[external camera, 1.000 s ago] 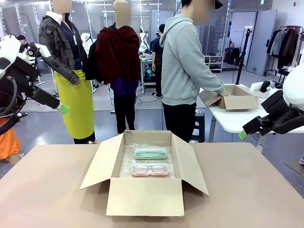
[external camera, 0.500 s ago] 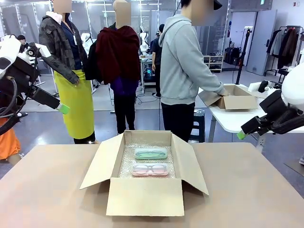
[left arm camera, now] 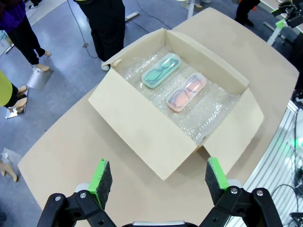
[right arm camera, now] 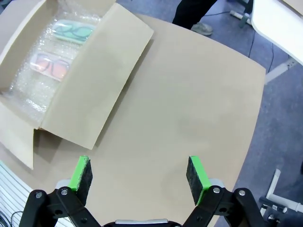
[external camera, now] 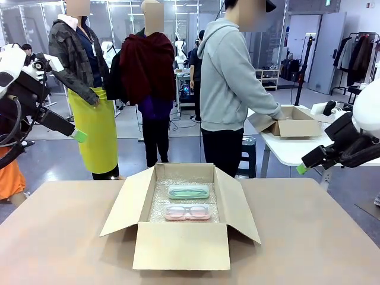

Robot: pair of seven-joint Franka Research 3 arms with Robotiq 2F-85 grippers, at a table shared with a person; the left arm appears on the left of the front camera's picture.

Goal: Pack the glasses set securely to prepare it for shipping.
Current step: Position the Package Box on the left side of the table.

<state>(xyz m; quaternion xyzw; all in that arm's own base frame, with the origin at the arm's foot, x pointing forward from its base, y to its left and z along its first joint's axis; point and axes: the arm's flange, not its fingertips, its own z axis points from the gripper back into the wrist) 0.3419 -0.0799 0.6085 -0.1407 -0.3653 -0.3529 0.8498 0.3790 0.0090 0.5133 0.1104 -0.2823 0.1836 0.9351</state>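
The mint case (external camera: 188, 192) and pink case (external camera: 187, 212) lie side by side inside the open box (external camera: 181, 244) on the tan table (external camera: 309, 237). The left gripper (left arm camera: 157, 173) and right gripper (right arm camera: 139, 172) hang off to either side of the box, spread wide and empty. Beyond the box a person (external camera: 228, 89) stands on the grey floor (external camera: 53, 160).

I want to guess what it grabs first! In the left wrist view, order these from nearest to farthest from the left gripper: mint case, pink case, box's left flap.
1. Left flap, just ahead of the left gripper.
2. Pink case, behind the flap.
3. Mint case, beyond the pink one.
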